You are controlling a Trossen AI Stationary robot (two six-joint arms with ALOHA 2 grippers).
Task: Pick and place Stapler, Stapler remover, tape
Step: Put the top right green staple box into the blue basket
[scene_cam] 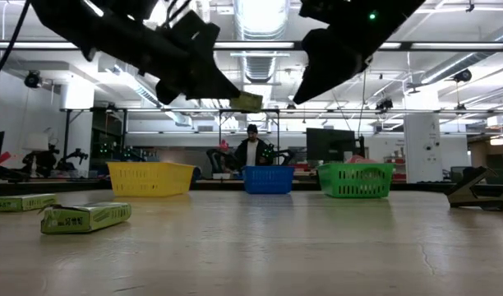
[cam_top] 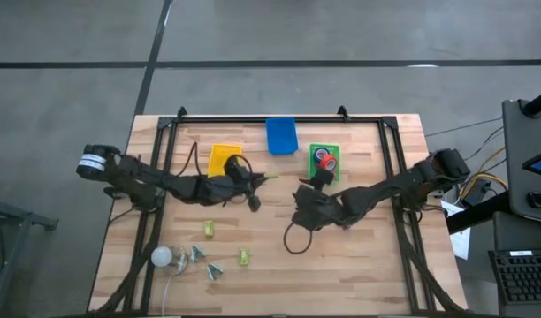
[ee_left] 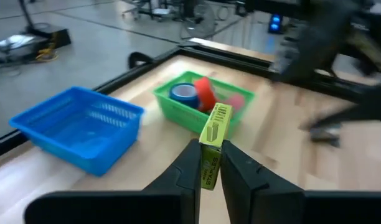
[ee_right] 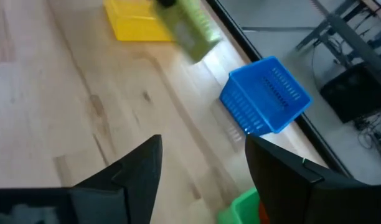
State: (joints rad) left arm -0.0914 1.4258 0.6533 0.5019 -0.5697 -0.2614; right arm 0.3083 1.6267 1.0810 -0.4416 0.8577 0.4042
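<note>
My left gripper (cam_top: 260, 179) is shut on a small yellow-green box printed STAPLES (ee_left: 214, 140), held in the air between the yellow tray (cam_top: 222, 159) and the green tray (cam_top: 313, 150). The green tray holds tape: a blue roll (ee_left: 184, 93) and red rolls (ee_left: 206, 93). The box also shows raised in the low view (scene_cam: 247, 101). My right gripper (ee_right: 203, 168) is open and holds nothing; it hovers near the green tray's near-left corner (cam_top: 311, 187). The blue tray (cam_top: 281, 135) stands at the far edge. My left gripper pinches the staples box between its two fingers (ee_left: 189, 168), on the box's near half (ee_left: 210, 163). The box is lifted clear of the table and lies roughly level, its far part (ee_left: 218, 121) sticking out beyond the fingertips.
On the near-left table lie two more small green boxes (cam_top: 209, 230) (cam_top: 243, 257), two staple removers (cam_top: 197, 254) (cam_top: 215, 270) and a white ball (cam_top: 162, 257). A dark tool (scene_cam: 477, 191) lies at the low view's right. A black frame (cam_top: 279, 119) borders the table.
</note>
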